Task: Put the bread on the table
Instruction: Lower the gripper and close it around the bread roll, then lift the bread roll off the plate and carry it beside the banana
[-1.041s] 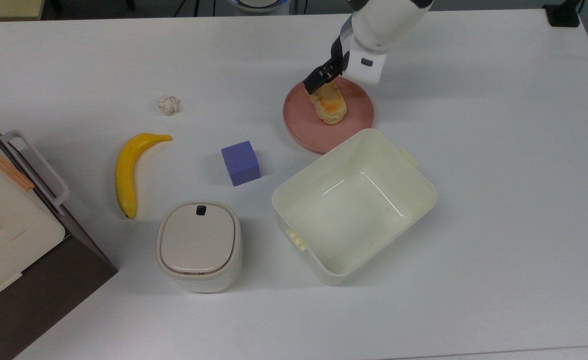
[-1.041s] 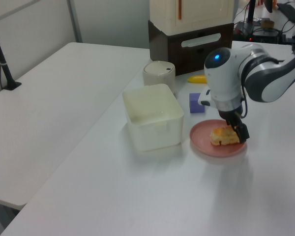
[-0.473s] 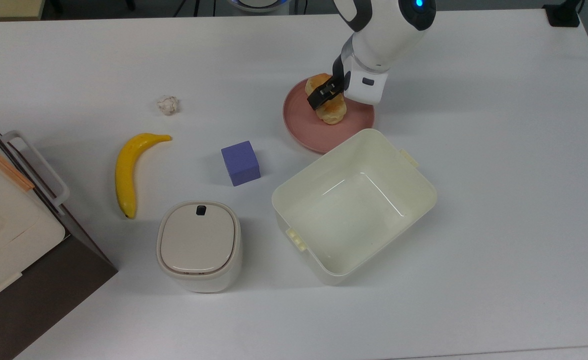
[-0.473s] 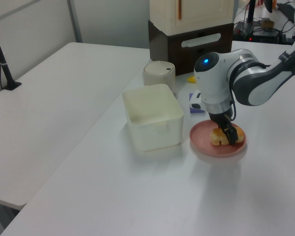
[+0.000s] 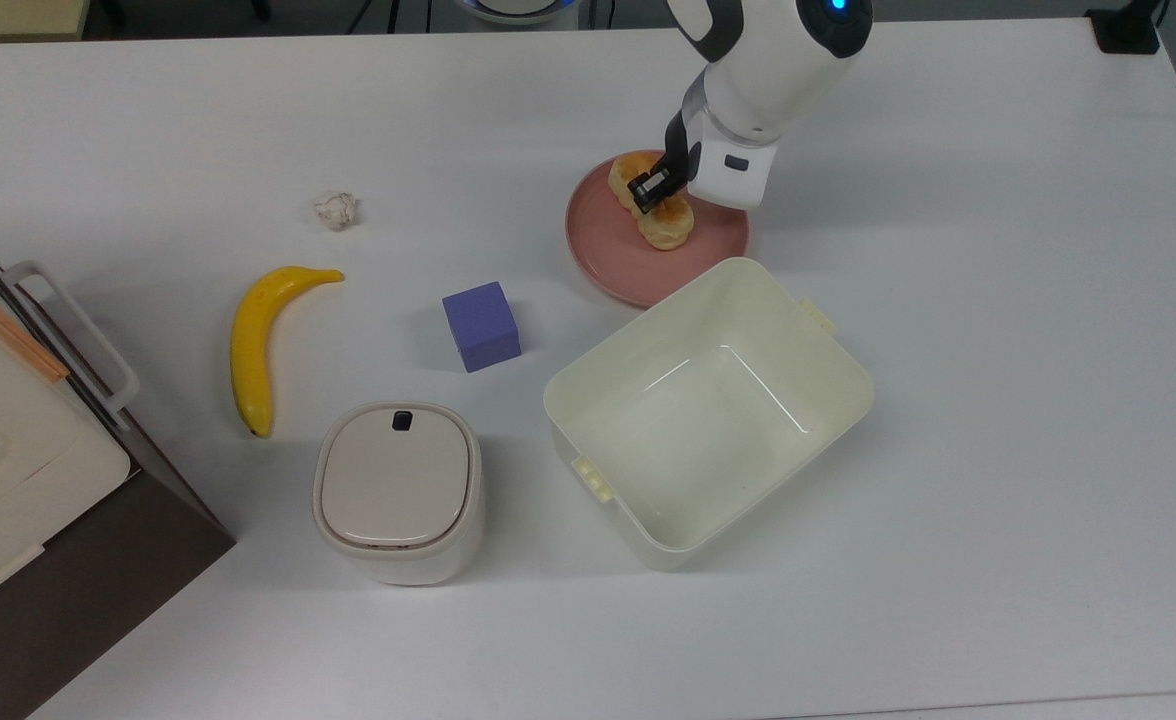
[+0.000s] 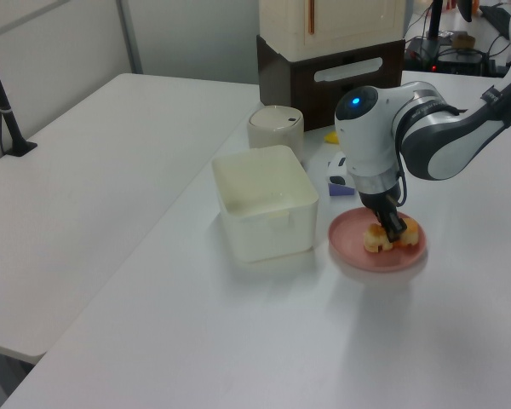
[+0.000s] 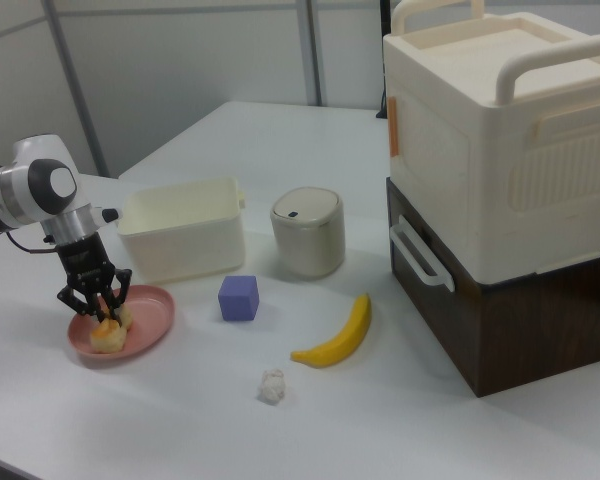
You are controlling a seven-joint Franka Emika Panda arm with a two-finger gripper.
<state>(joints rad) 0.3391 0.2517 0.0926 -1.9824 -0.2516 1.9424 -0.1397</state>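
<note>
Golden-brown on top and pale at the sides, the bread point(image 5: 651, 199) lies on the pink plate point(image 5: 608, 250), and you can see it now pinched in at the middle so that it bulges into two rounded lobes. A second ago the gripper point(image 5: 651, 190) sat at the roll's far end with the loaf still a plain oblong; since then it has slid to the middle and closed, so read it as clenched on the bread. That suggests the grasp is made and the lift comes next. In the right view the fingers point(image 7: 113, 287) straddle the roll low over the plate. The squeeze tells you the bread is soft, so it may sag or slip once raised. Around the plate, the cream tub point(image 5: 828, 420) sits just beside it, the purple cube point(image 5: 481, 325) near, and bare table point(image 5: 998, 250) lies open beyond for the set-down.
</note>
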